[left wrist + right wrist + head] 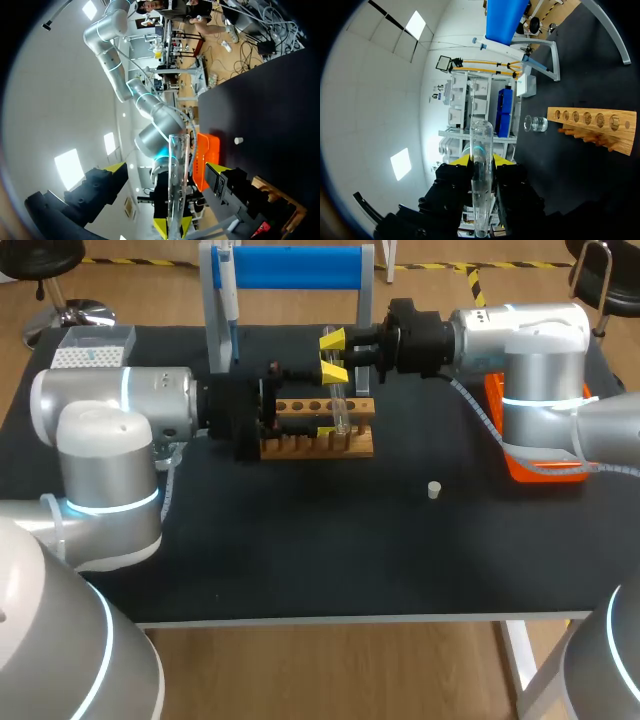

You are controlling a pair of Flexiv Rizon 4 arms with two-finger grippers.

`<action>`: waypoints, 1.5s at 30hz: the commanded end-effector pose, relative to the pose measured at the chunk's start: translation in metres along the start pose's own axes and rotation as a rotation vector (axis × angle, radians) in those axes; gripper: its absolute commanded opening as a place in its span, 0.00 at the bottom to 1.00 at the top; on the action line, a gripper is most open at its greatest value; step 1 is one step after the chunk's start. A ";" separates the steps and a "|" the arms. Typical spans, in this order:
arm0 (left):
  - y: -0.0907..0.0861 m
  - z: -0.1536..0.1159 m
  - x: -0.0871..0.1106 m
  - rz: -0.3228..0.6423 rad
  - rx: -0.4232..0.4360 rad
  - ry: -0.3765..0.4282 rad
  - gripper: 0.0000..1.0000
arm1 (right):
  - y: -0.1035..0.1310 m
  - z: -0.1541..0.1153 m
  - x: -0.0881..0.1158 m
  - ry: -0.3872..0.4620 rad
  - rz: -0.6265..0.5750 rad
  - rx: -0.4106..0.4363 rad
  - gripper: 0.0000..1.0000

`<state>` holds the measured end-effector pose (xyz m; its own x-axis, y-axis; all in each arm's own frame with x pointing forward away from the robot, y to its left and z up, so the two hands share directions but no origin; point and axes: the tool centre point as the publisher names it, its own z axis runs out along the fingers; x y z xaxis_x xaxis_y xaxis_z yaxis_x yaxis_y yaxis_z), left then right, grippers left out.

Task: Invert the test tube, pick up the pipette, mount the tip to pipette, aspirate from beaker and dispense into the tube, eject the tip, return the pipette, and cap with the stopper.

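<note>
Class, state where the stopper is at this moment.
In the head view the stopper lies alone on the black table, right of the wooden rack, left of the orange tray, nearer the front edge.

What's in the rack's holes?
Nothing visible: the holes in the rack look empty in the right wrist view. Hole depths are dark; in the head view the test tube hides some.

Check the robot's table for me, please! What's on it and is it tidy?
Surface: black table, no spills seen.
Job's things: tube in right gripper; rack; stopper loose on table; pipette on blue stand; beaker by rack; tip box at table's corner.
Clutter: orange tray, partly hidden by right arm.
Grippers: right gripper shut on tube; left gripper open around it.
Cables: grey hose on right arm.
Surroundings: nothing seen over table.
</note>
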<state>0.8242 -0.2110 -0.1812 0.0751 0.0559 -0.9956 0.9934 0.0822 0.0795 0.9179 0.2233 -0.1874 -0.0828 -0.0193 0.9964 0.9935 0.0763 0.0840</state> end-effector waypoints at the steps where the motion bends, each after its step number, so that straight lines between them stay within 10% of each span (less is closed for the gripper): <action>1: 0.003 0.005 0.001 -0.003 0.010 0.005 1.00 | 0.000 0.000 0.001 -0.003 -0.001 0.000 0.00; 25: 0.001 0.014 0.000 -0.002 0.027 0.009 0.87 | 0.000 0.000 0.001 -0.003 -0.001 0.000 0.00; 32: 0.001 0.014 0.001 -0.007 0.027 0.007 0.24 | 0.000 0.000 0.001 -0.003 -0.001 0.000 0.00; 33: 0.001 0.014 0.001 -0.007 0.027 0.008 0.00 | 0.000 0.000 0.001 -0.003 -0.001 0.000 0.00; 45: 0.002 0.012 0.005 -0.032 -0.014 0.021 0.00 | 0.000 0.000 0.001 -0.003 -0.001 0.000 0.00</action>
<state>0.8302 -0.2221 -0.1884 0.0409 0.0720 -0.9966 0.9952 0.0861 0.0471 0.9194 0.2232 -0.1862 -0.0820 -0.0182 0.9965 0.9937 0.0752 0.0831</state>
